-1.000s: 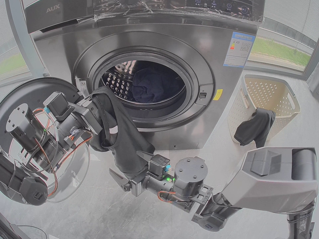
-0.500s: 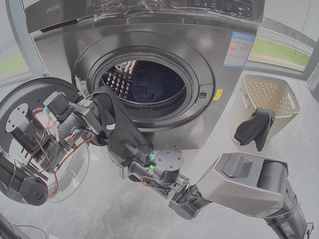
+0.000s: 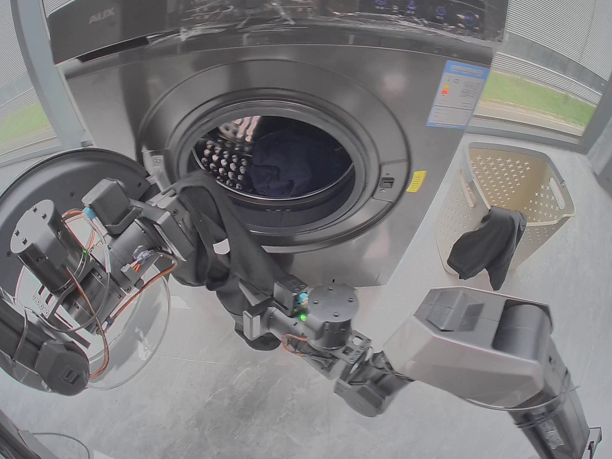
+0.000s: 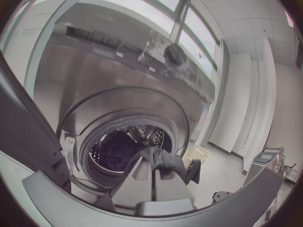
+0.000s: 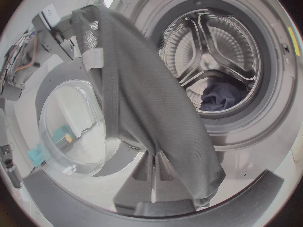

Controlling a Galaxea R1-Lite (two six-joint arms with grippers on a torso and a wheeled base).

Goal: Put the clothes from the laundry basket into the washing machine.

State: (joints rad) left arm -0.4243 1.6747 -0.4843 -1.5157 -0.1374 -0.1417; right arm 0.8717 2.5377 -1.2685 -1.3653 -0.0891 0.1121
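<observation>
Head view: loading step. The garment (image 3: 239, 259) hangs just left of the washer (image 3: 408, 84) mouth, basket (image 3: 551, 189) far right.
Left wrist: left gripper (image 4: 153, 174) clamps its top.
Right wrist: right gripper (image 5: 154, 171) pinches its hem. Next, probably, both feed it into the drum (image 5: 221, 48).

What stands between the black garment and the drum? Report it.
Nothing visible does. The door is swung open to the robot's left, and the black garment, held by the left gripper and right gripper, hangs just before the open drum. A blue garment lies deep inside, leaving the mouth free.
</observation>
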